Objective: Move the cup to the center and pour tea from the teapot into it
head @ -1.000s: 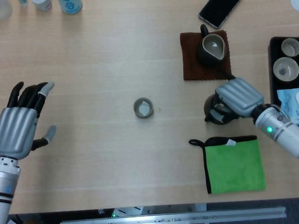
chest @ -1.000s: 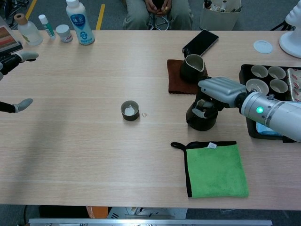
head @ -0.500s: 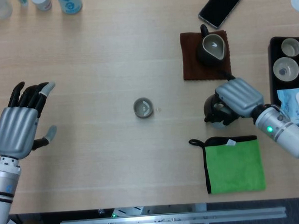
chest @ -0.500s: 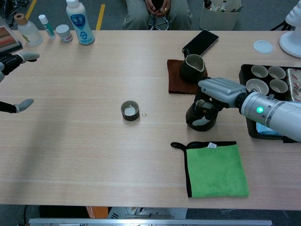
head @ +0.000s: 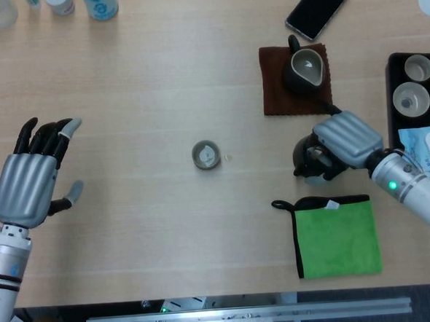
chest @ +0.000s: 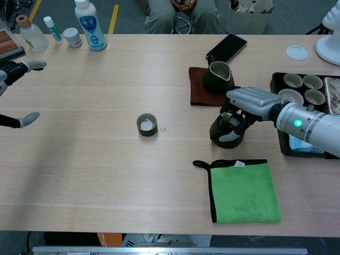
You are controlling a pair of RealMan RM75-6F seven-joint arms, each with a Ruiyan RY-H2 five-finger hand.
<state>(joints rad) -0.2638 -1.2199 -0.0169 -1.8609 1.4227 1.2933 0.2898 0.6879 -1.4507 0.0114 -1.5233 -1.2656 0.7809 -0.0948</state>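
Right hand (head: 340, 147) has shifted slightly rightward on the teapot (chest: 226, 133) over the last second; its fingers are wrapped over the pot's top and handle, pot sitting on the table (head: 153, 230). Cup (head: 206, 155) sits mid-table, well apart from the teapot, open wood all around it. Left hand (head: 32, 179) hovers at the left edge, fingers spread, holding nothing. One green cloth (head: 335, 238) near the front edge, just below the teapot. One pitcher (head: 306, 68) on one brown mat (head: 275, 91). One phone (head: 319, 6) at the far edge.
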